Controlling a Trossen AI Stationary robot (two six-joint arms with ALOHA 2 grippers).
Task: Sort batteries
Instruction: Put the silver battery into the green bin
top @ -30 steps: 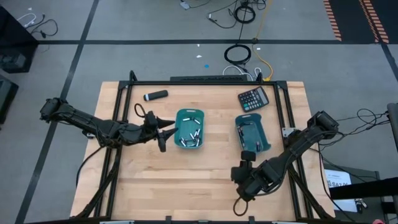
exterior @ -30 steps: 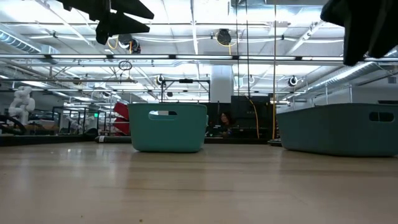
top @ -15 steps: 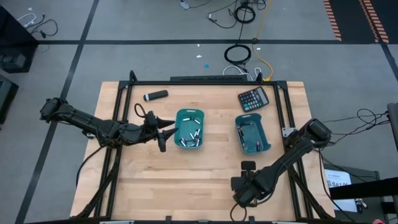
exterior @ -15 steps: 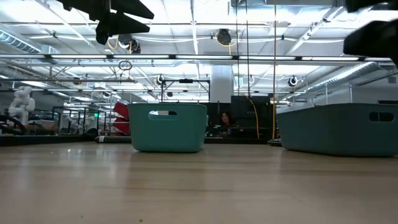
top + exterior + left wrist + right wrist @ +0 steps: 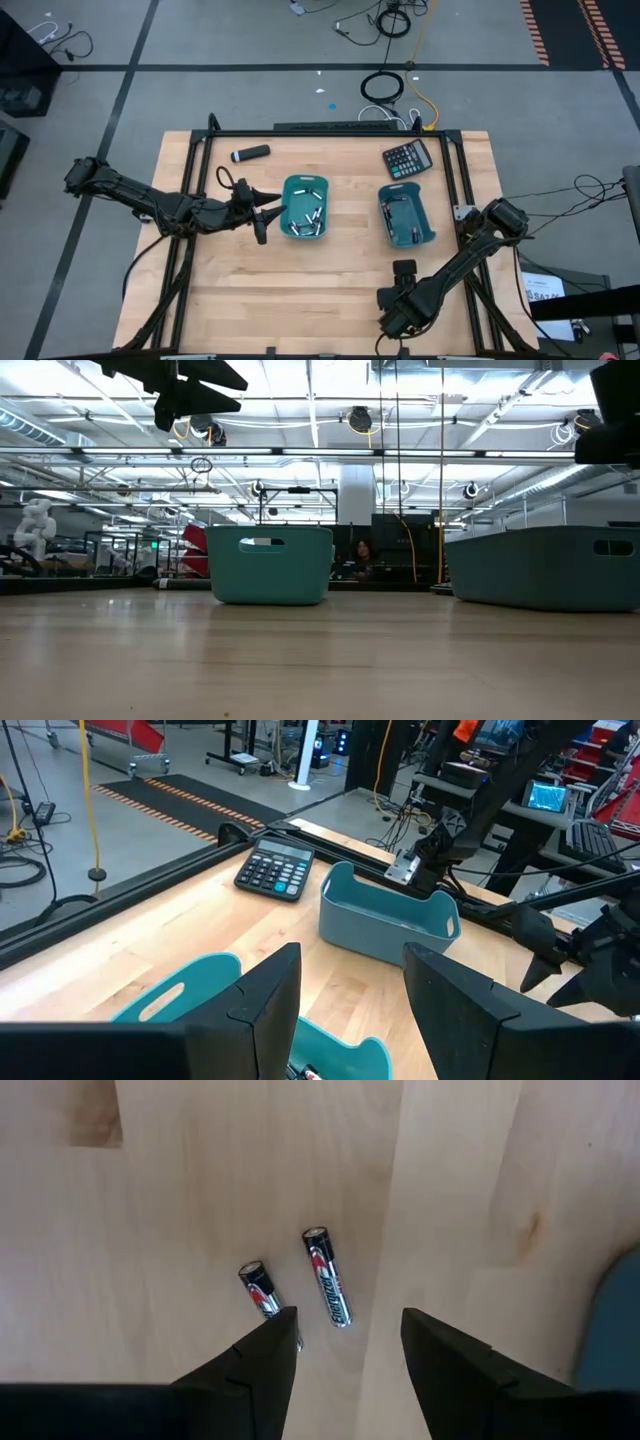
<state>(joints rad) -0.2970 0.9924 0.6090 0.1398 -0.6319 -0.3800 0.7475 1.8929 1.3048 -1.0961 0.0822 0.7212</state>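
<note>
High view: in the middle of the frame, on the pale wooden table, two teal plastic bins side by side but apart. In the left teal bin, a heap of small silvery-grey and dark cylindrical batteries; in the right teal bin, a few more cells. In the upper right of the table, a dark calculator; in the upper left, a black cylinder with a white tip.

Left of centre, the left gripper, just beside the left bin, above the wood. Fingers spread in the left wrist view, nothing between them.

In the lower right of the frame, the right gripper, below the right bin and apart from it. Fingers spread too in the right wrist view, with nothing pinched.

Right wrist view: two small dark batteries with red and silver labels, lying flat on the bare wood under the gripper. One cell in full sight, the other partly hidden behind one finger. Not touching each other.
</note>
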